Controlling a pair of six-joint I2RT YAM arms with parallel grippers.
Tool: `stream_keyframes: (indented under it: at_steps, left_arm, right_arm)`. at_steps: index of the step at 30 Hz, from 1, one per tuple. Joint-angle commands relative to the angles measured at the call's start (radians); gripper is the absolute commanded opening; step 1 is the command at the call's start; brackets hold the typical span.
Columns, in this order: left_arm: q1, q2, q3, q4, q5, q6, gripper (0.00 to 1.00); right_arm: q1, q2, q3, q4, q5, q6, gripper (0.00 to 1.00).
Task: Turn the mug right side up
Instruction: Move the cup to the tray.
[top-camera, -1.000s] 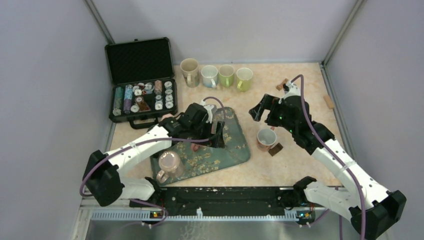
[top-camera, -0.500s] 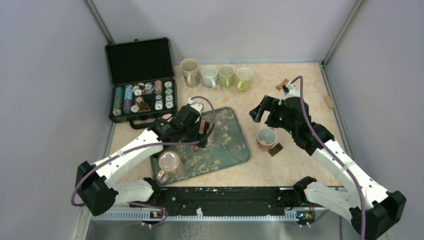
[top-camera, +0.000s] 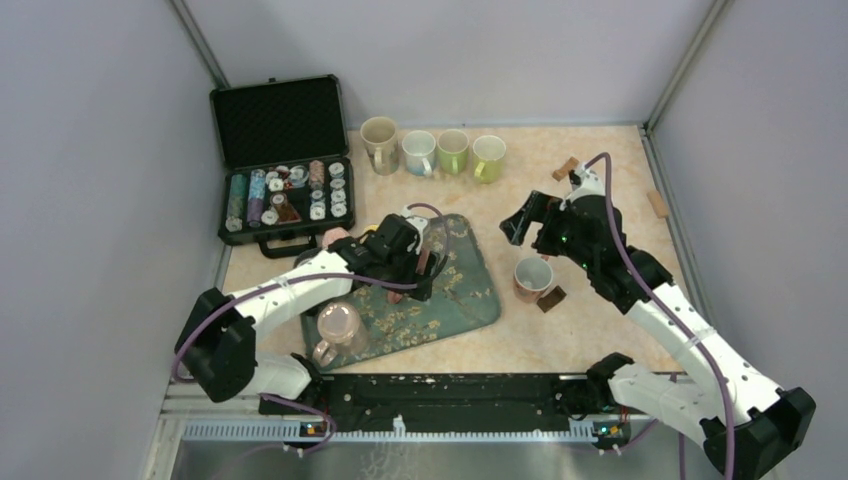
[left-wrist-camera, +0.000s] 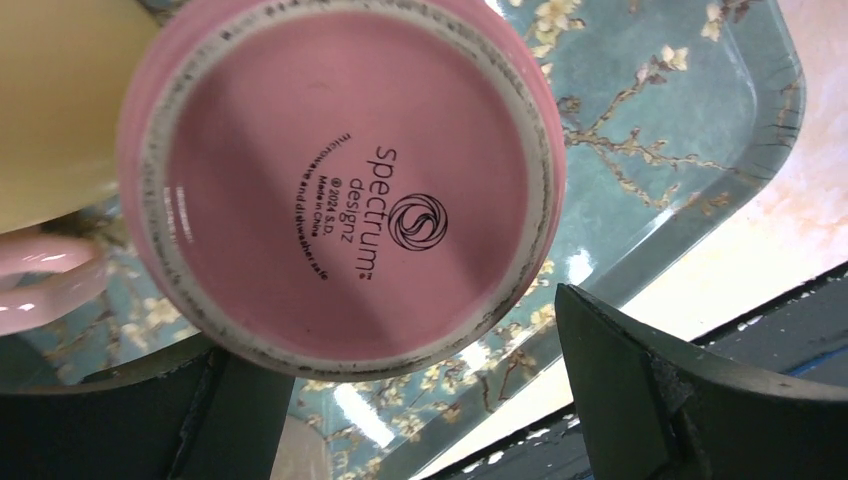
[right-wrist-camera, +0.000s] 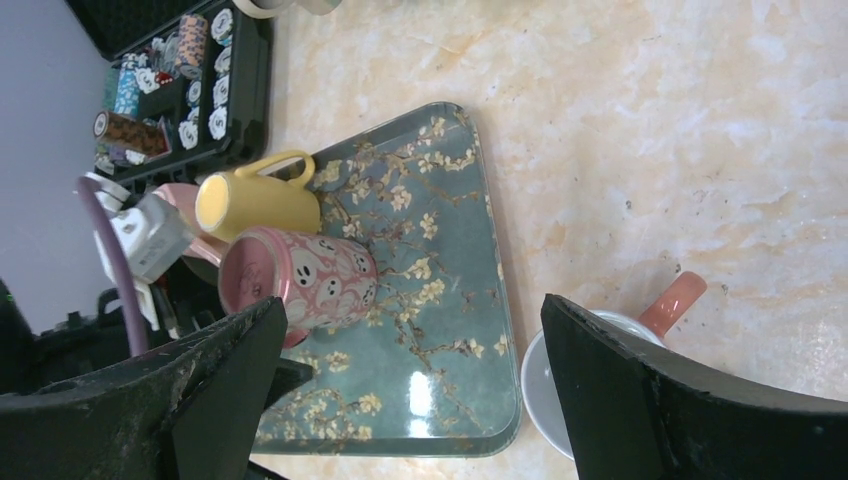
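Note:
A pink mug with white ghost faces (right-wrist-camera: 310, 275) stands upside down on the floral teal tray (right-wrist-camera: 440, 200), next to a yellow mug (right-wrist-camera: 255, 200) that also stands upside down. In the left wrist view its pink base (left-wrist-camera: 340, 180) faces the camera and fills the frame. My left gripper (left-wrist-camera: 400, 340) is open: the left finger is at the mug's lower edge and the right finger stands apart from it. In the top view the left gripper (top-camera: 418, 265) covers the mug. My right gripper (top-camera: 515, 222) is open and empty, above the table right of the tray.
An upright salmon-handled mug (top-camera: 533, 277) stands just right of the tray (top-camera: 470, 290), below the right gripper. Another mug (top-camera: 338, 325) stands upside down on the tray's near left. Several mugs (top-camera: 433, 150) line the back. An open black case (top-camera: 282, 160) sits back left.
My left arm swung left over the tray and then came back right, ending at the pink mug's base. The right arm has not moved.

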Motion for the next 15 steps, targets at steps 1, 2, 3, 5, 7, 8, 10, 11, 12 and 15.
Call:
stream_keyframes:
  at_steps: [1, 2, 3, 5, 7, 8, 10, 11, 12, 15]
  left_arm:
    - [-0.030, 0.037, 0.026, 0.104, 0.070, -0.026, 0.98]
    - [-0.034, 0.044, 0.029, 0.105, 0.061, -0.032, 0.98]
    - [-0.038, 0.050, 0.031, 0.102, 0.047, -0.041, 0.99]
    - [-0.045, 0.061, 0.037, 0.083, 0.003, -0.056, 0.96]
    - [-0.047, 0.065, 0.039, 0.068, -0.047, -0.072, 0.89]
    - [-0.048, 0.064, 0.038, 0.064, -0.060, -0.078, 0.86]
    - [-0.051, 0.064, 0.034, 0.061, -0.076, -0.084, 0.80]
    - [-0.053, 0.064, 0.031, 0.060, -0.083, -0.086, 0.76]
    - [-0.056, 0.065, 0.028, 0.059, -0.094, -0.086, 0.72]
    - [-0.061, 0.060, 0.022, 0.060, -0.119, -0.080, 0.63]
  right_arm:
    - [0.000, -0.029, -0.013, 0.016, 0.025, -0.018, 0.99]
    - [0.000, -0.032, -0.015, 0.017, 0.030, -0.018, 0.99]
    - [0.000, -0.035, -0.020, 0.019, 0.032, -0.018, 0.99]
    - [-0.001, -0.041, -0.029, 0.030, 0.033, -0.018, 0.99]
    - [0.000, -0.042, -0.034, 0.040, 0.031, -0.017, 0.99]
    - [0.000, -0.042, -0.037, 0.045, 0.032, -0.017, 0.99]
    - [0.000, -0.043, -0.043, 0.057, 0.031, -0.013, 0.99]
    - [0.000, -0.044, -0.047, 0.065, 0.029, -0.014, 0.99]
    - [0.000, -0.046, -0.051, 0.072, 0.028, -0.014, 0.99]
    - [0.000, -0.051, -0.064, 0.086, 0.025, -0.011, 0.99]
